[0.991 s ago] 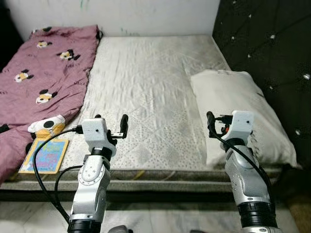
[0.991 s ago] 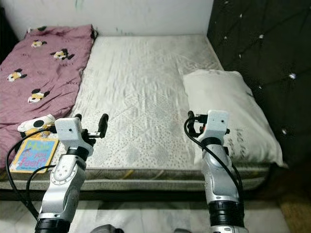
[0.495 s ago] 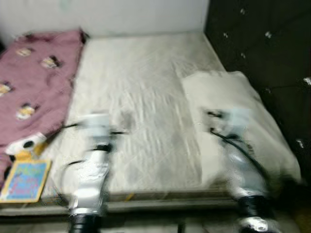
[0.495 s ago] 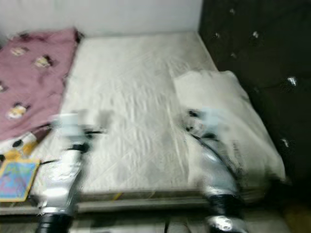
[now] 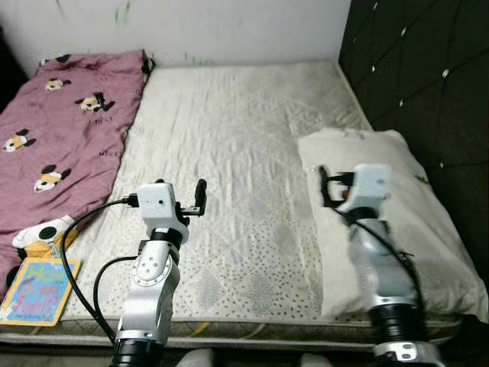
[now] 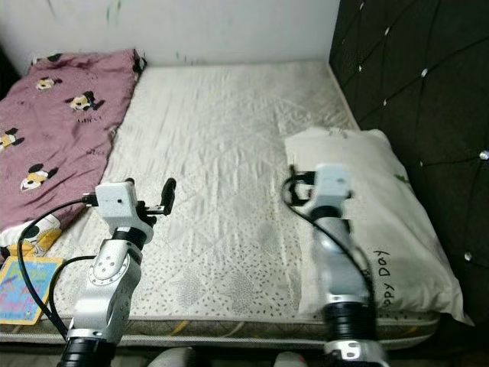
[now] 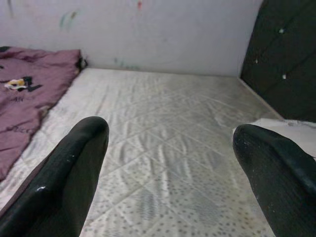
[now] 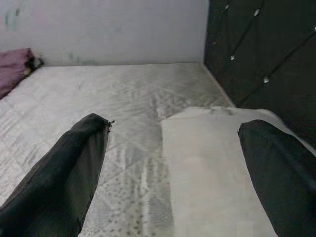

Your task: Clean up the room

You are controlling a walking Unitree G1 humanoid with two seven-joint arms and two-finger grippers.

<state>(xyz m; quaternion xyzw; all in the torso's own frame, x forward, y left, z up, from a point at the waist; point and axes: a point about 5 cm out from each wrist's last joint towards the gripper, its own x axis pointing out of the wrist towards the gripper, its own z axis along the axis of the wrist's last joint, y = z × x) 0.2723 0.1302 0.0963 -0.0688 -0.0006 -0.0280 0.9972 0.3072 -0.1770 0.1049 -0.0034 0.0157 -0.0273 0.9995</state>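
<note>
Currently the pillow [image 5: 382, 222] lies directly ahead of and below your right gripper [image 8: 173, 163], along the mattress [image 5: 237, 153] edge nearest the dark headboard [image 5: 428, 92]. It looks white, soft and slightly creased, with faint printed lettering near its near end. Your right gripper hovers above it with fingers spread wide, grasping nothing; a shallow pinch may likely catch only loose fabric and slip free. Your left gripper [image 7: 168, 168] is likewise spread and empty above bare mattress. Further to its left lie the maroon blanket [image 5: 53, 130] with a large cartoon face printed on it and a book [image 5: 34, 279] at the bed edge; a careless sweep could knock the book off.
</note>
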